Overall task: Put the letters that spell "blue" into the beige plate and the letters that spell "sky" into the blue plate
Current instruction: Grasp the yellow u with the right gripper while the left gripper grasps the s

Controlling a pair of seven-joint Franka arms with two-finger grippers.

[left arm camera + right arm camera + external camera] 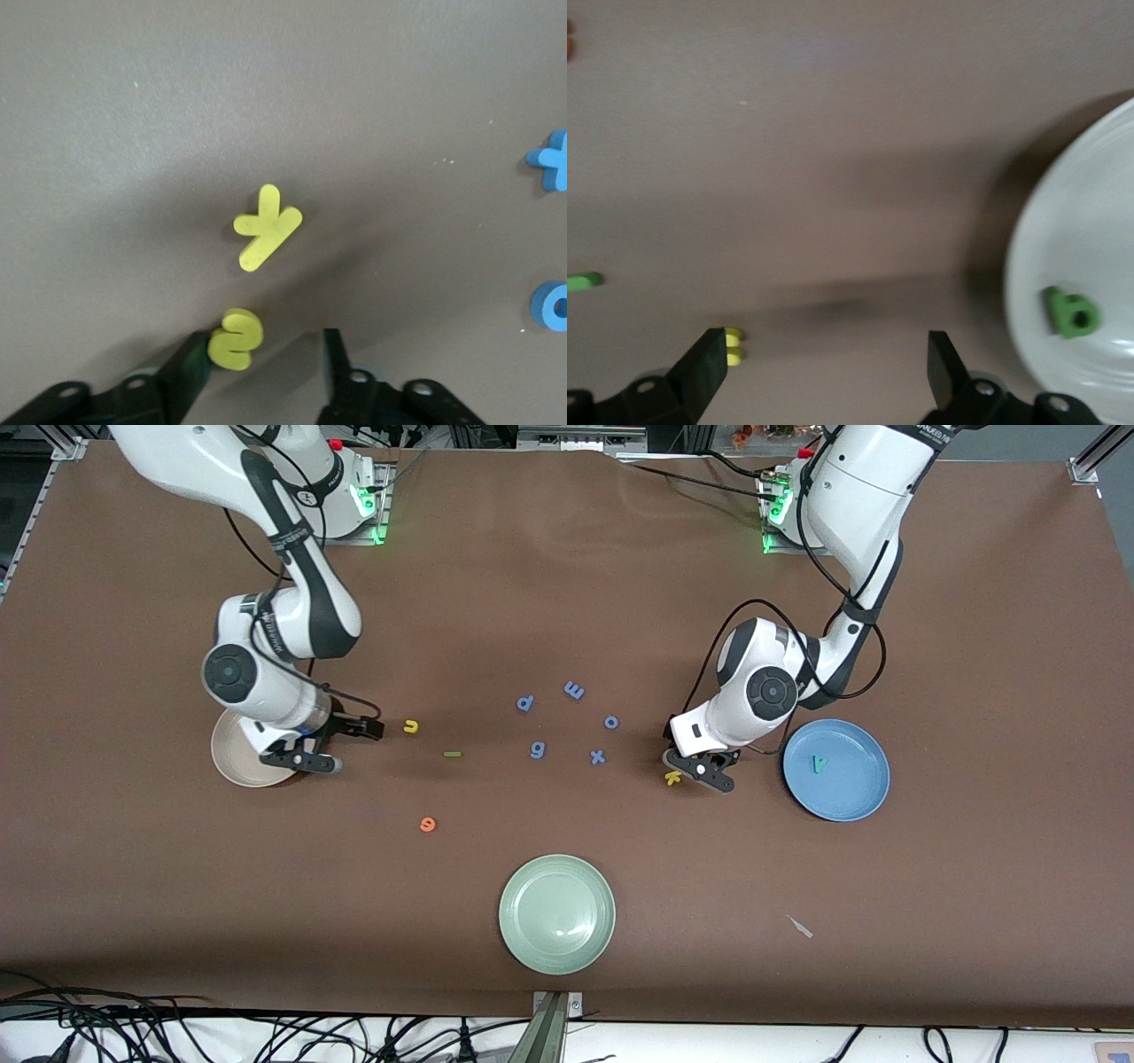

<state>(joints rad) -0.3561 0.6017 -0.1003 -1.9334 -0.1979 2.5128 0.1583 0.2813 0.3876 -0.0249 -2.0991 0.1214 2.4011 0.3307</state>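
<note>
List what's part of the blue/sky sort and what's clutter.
Job: cream-beige round plate holding dark green foam b; yellow u, green bar l, orange e; mid-blue round plate holding teal y; yellow k, yellow s.
Clutter: five blue-violet foam letters, pale green round plate.

The b (1072, 312) lies in the beige plate (232, 762), the y (819, 763) in the blue plate (855, 797).
</note>
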